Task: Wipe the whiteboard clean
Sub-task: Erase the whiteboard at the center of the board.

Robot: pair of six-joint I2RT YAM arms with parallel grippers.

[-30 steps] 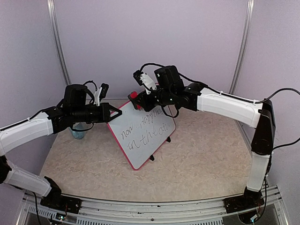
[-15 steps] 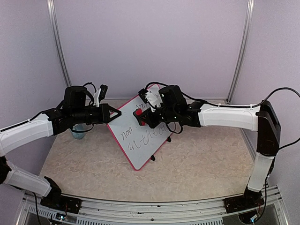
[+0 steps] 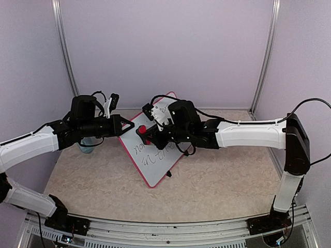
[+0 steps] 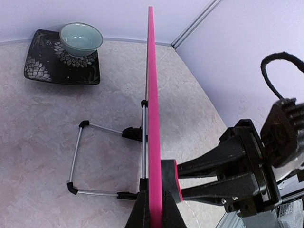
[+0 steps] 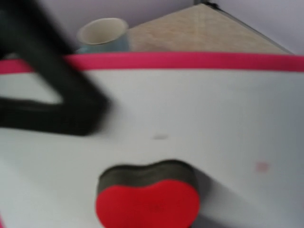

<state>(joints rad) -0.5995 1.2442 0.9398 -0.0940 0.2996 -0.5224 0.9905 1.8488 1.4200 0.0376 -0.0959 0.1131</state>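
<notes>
- The right gripper (image 3: 145,133) has its jaws nearly closed, pinching a small red eraser (image 3: 140,130). The right wrist view shows the eraser's (image 5: 147,202) dark felt side pressed flat on the white surface.
- The left gripper (image 3: 129,124) is fully clamped down on the pink frame of the whiteboard (image 3: 160,163), on its upper left edge. In the left wrist view the frame (image 4: 151,95) runs edge-on, straight up from between that gripper's (image 4: 154,211) fingers.
- So the board sits right between the two: the left one grips the rim and the right one (image 4: 183,179) comes in from the face side, with the eraser (image 4: 170,183) touching the board just beside the left gripper's clamp spot.
- The eraser is on the upper left part of the board's face. Some dark handwriting (image 3: 155,152) shows below and to the right of it. The right wrist view is blurry, and the patch of board (image 5: 213,118) around the eraser looks plain white there.
- The board stands propped up, tilted back on a thin wire stand (image 4: 76,156) on the beige table (image 3: 222,181).
- Behind the board are a black patterned plate (image 4: 61,71) with a pale green bowl (image 4: 80,38) on it, and a cup (image 5: 102,33) just past the top rim.
</notes>
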